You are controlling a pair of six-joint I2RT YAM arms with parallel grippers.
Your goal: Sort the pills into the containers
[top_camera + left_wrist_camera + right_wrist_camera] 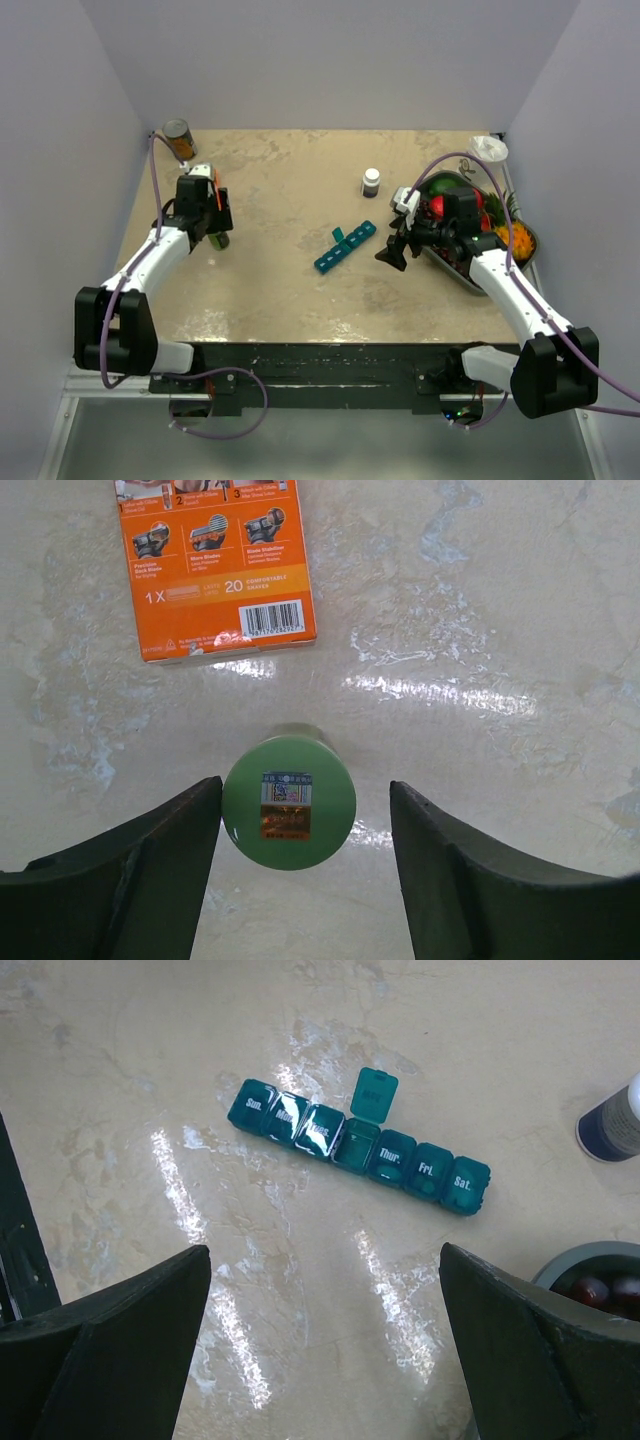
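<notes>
The containers (345, 247) are a slim teal strip of day-labelled compartments at mid-table; in the right wrist view the containers (360, 1145) lie ahead of the fingers, with the middle lid flipped up. No loose pills show in any view. My left gripper (305, 783) is open around the round top of an upright green bottle (289, 802): the left finger touches the cap and the right finger stands apart from it. From above, the left gripper (215, 235) is at the table's left. My right gripper (325, 1250) is open over bare table, and the right gripper (392, 255) sits just right of the strip.
An orange printed box (215, 565) lies flat just beyond the green bottle. A brown tin can (179, 138) stands at the back left. A small dark bottle with a white cap (371, 181) stands behind the strip. A grey fruit tray (455, 275) sits at the right.
</notes>
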